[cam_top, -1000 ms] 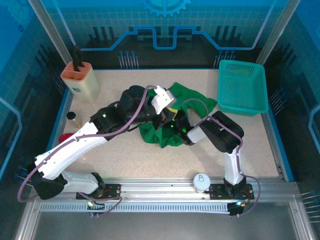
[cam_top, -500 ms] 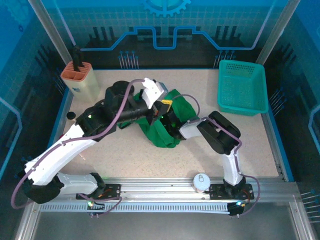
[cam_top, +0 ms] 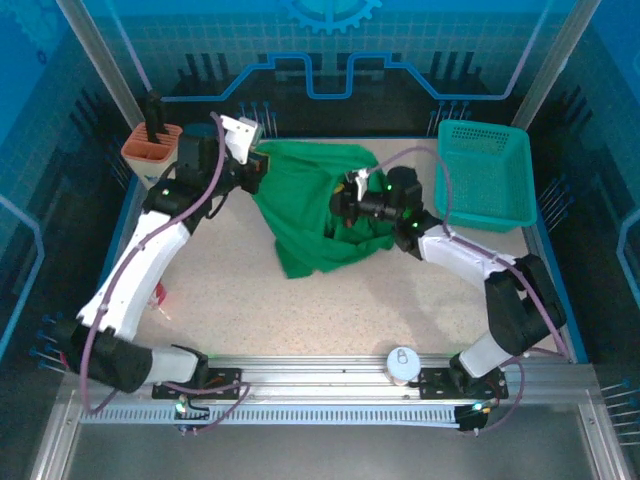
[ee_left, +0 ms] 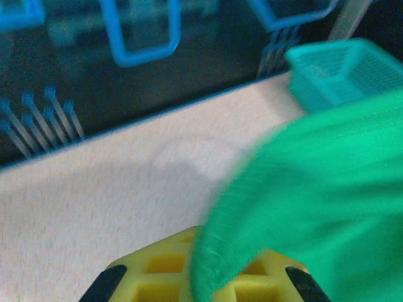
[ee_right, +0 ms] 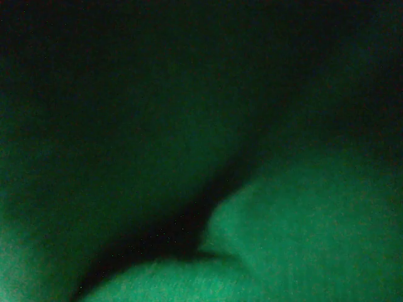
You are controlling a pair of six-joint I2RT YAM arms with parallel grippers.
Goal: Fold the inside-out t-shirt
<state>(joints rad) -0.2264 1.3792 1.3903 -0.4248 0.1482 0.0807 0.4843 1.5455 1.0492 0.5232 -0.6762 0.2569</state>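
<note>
The inside-out t-shirt (cam_top: 312, 210) is plain green and hangs stretched between my two grippers over the back middle of the table, its lower part draping down toward the table. My left gripper (cam_top: 258, 166) is shut on its left edge; in the left wrist view a green fold (ee_left: 302, 189) runs down between the yellow fingers (ee_left: 157, 277) of that gripper (ee_left: 208, 283). My right gripper (cam_top: 346, 203) is shut on the shirt's right part, where the cloth bunches. Dark green cloth (ee_right: 283, 239) lies right against the right wrist camera and hides the fingers.
A teal mesh basket (cam_top: 485, 175) stands at the back right, close to the right arm's elbow, and appears as the basket (ee_left: 343, 66) in the left wrist view. A tan holder with a black tool (cam_top: 160, 160) stands back left. A white round knob (cam_top: 402, 363) sits on the near rail.
The right gripper has shut on the cloth. Both arms have swung toward the back, the left far to the back left, pulling the bunched shirt up and spreading it.
</note>
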